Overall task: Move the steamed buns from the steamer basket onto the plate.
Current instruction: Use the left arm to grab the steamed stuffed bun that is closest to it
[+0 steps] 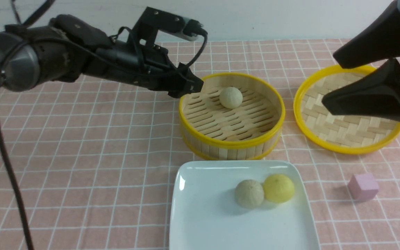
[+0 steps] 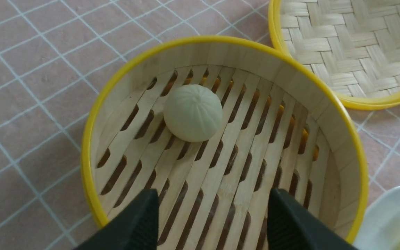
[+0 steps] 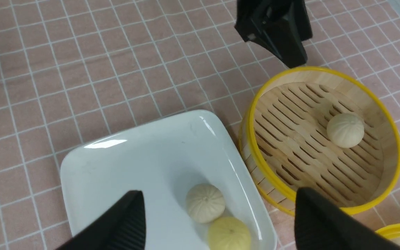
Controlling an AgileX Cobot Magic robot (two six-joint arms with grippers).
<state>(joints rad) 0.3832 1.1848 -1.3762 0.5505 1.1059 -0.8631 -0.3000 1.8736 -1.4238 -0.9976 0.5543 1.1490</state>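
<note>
One off-white steamed bun (image 1: 231,97) (image 2: 193,113) (image 3: 345,130) rests on the slats of the steamer basket (image 1: 233,143) (image 2: 221,52) (image 3: 255,152), toward its far side. Two more steamed buns lie touching on the white plate (image 1: 203,208) (image 3: 134,163): a beige one (image 1: 249,193) (image 3: 205,202) and a pale yellow one (image 1: 278,188) (image 3: 229,234). My left gripper (image 1: 189,85) (image 2: 213,194) hovers open over the basket's far-left rim, empty, a short way from the bun. Raised at the right, my right gripper (image 1: 329,79) (image 3: 218,191) is open and empty above the lid, and its wrist view looks down on the plate's buns.
A shallow woven lid (image 1: 346,132) (image 2: 352,45) with a yellow rim lies right of the basket. A pink cube (image 1: 363,186) sits on the checked cloth right of the plate. The plate stands directly in front of the basket.
</note>
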